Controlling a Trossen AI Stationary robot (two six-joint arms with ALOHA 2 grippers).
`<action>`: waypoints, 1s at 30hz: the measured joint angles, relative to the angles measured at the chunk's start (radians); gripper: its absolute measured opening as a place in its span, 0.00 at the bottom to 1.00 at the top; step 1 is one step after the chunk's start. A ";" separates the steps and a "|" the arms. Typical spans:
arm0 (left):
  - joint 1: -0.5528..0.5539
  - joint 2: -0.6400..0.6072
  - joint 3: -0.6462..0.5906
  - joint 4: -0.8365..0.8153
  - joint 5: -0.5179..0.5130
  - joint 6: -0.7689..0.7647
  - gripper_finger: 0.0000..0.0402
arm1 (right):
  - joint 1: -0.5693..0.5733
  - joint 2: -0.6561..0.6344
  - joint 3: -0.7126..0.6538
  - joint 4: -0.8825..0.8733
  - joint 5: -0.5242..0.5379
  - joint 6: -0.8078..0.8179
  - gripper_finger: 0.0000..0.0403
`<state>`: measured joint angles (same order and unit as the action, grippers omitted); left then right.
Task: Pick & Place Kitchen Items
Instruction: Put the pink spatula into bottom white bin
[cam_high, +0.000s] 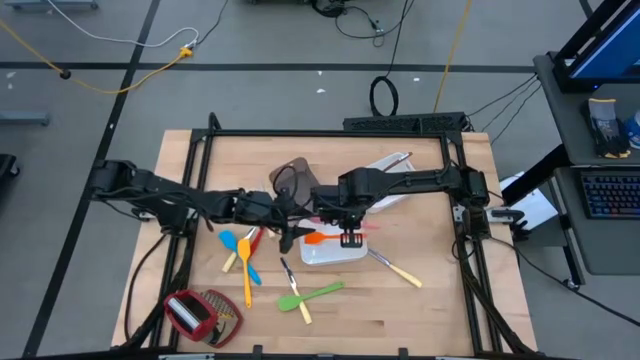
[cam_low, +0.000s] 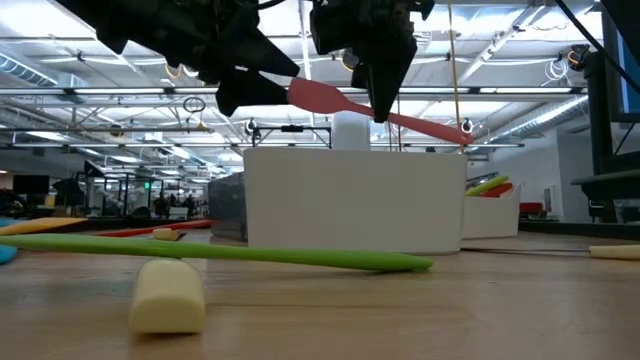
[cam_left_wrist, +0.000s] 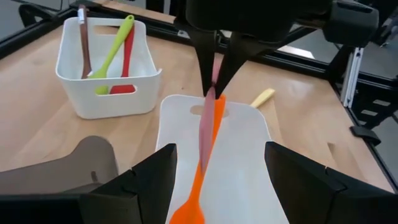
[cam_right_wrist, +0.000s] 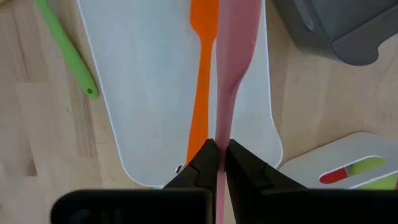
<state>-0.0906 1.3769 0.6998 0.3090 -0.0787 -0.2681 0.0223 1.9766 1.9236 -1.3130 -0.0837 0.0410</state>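
Pink spatula (cam_right_wrist: 231, 68) hung in the air above the deep white bin (cam_right_wrist: 149, 93), its handle pinched between the closed fingers of the right gripper (cam_right_wrist: 219, 163) and its blade pointing away from them, directly over the orange spatula (cam_right_wrist: 201, 74) lying in that bin. Left gripper (cam_left_wrist: 217, 177) hovered just beside the bin's end with its fingers partly open and the tip of the pink blade between them. Beyond stood another white bin (cam_left_wrist: 106, 93) holding green, red and brown utensils.
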 joint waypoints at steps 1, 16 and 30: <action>0.000 0.007 0.000 0.005 0.001 -0.001 0.62 | 0.000 0.000 0.000 0.007 -0.001 0.000 0.02; 0.000 0.011 0.000 0.046 0.002 -0.008 0.58 | 0.010 0.000 0.000 0.086 -0.052 0.004 0.02; -0.001 0.011 0.000 0.021 0.041 -0.065 0.04 | 0.013 0.000 0.000 0.117 -0.079 0.026 0.02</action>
<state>-0.0913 1.3876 0.6998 0.3301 -0.0376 -0.3330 0.0356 1.9766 1.9236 -1.1957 -0.1629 0.0669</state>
